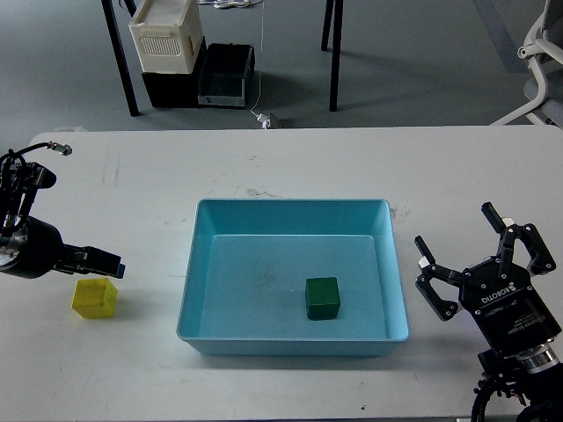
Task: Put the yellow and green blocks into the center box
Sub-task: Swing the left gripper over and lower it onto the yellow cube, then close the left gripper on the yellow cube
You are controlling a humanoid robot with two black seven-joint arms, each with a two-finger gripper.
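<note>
The green block (322, 297) lies inside the light blue box (290, 204) at the table's centre, right of the box's middle. The yellow block (95, 297) sits on the white table left of the box. My left gripper (104, 263) hangs just above the yellow block's far edge; it is dark and seen edge-on, so its fingers cannot be told apart. My right gripper (471, 248) is open and empty, right of the box near the front edge.
The white table (290, 163) stretches behind the box. Beyond its far edge, on the floor, stand a white crate (165, 35), a black bin (226, 75) and table legs. An office chair (544, 53) is at the far right.
</note>
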